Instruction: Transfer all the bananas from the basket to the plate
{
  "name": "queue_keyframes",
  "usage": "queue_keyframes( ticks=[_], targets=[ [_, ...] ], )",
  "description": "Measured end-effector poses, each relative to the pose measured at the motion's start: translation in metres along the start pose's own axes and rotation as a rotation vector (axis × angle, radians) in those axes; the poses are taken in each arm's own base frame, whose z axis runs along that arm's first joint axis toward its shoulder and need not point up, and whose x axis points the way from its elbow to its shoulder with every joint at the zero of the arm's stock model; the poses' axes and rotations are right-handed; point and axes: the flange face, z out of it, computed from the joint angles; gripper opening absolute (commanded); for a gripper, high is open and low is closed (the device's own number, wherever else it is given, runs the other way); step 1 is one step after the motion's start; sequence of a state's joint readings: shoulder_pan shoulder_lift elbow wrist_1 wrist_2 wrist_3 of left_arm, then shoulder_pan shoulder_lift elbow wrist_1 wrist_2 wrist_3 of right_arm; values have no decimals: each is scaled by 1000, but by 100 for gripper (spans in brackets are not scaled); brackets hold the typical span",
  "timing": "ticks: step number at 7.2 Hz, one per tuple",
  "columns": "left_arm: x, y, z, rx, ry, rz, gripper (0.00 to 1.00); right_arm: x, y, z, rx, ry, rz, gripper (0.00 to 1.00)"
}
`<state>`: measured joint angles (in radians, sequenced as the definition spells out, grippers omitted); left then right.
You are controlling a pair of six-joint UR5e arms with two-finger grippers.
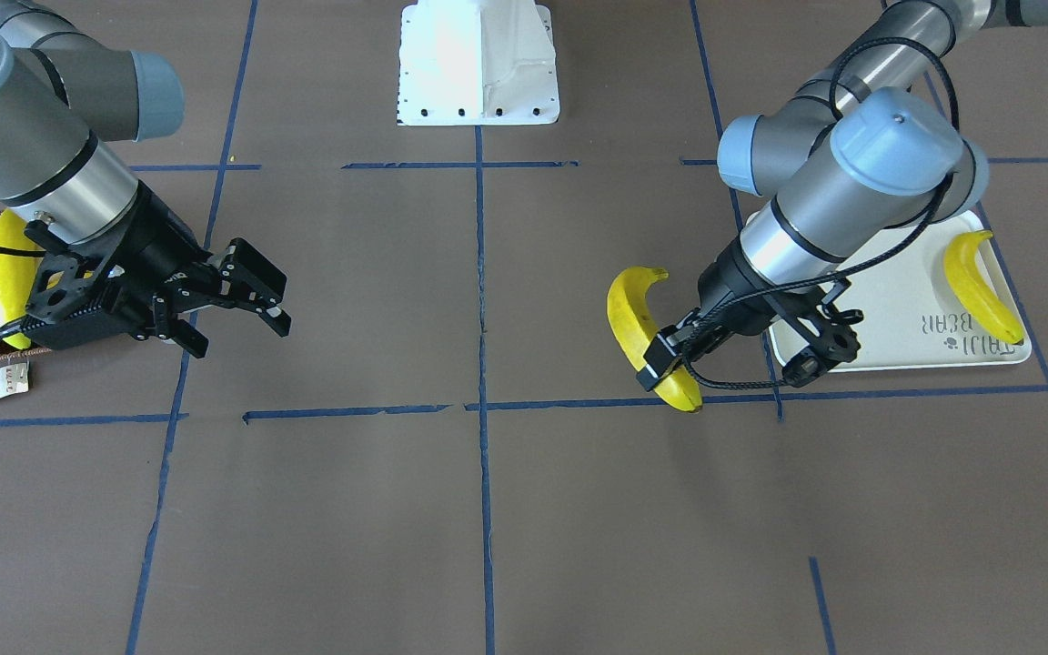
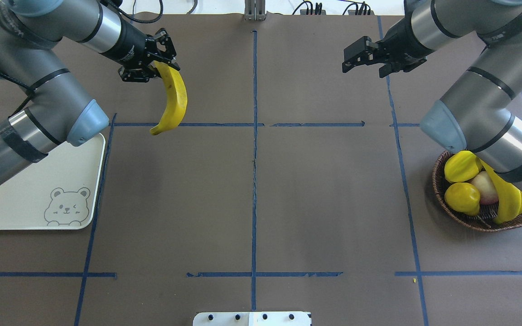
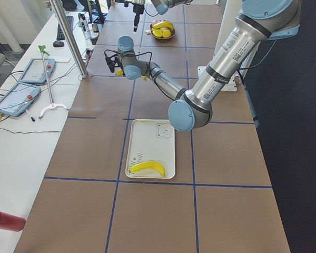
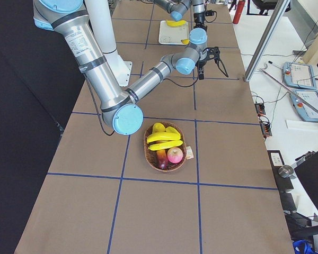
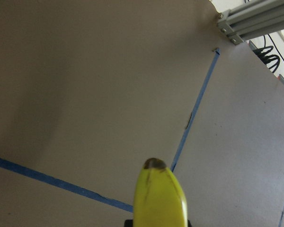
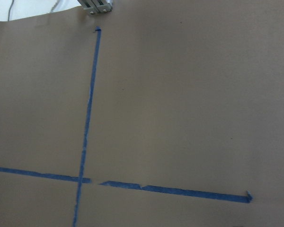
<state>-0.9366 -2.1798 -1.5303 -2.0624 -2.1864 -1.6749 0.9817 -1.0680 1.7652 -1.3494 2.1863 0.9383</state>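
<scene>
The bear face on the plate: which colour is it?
The bear face is grey, on the cream-white plate; overhead exterior view.

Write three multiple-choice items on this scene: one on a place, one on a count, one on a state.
1. The basket sits on the robot's: A left, B right, C centre.
2. Fruit lying on the tray: A none, B one, C three.
3. The left claw is: A open and empty, B shut and empty, C shut on a banana.
Key: B, the overhead view shows it under the right arm; B, one lone banana lies there; C, it grips the banana's end above the table.
</scene>
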Motion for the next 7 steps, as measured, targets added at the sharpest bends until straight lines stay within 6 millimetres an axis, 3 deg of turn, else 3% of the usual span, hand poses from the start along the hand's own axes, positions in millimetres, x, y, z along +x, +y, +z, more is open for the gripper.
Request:
queue_keyframes(
  ticks=[1,2,3,5,6,7],
  targets=[
    [-24,-3,-12,16,-98,-32,0,15,2,-13,-31,86,-40,100],
    [-63,-4,-21,23,-205,-58,0,28,3,-25,-67,162,-80,100],
    [-116,-12,-27,29,-296,-90,0,43,6,-32,-102,217,-119,99],
    [-234,-50,-43,51,-389,-85,0,67,12,-28,-146,262,-167,99],
    [-282,-75,-55,67,-401,-68,2,70,13,-26,-154,267,-173,99],
    [-318,-95,-60,82,-408,-73,2,72,14,-26,-157,268,-175,99]
  ],
)
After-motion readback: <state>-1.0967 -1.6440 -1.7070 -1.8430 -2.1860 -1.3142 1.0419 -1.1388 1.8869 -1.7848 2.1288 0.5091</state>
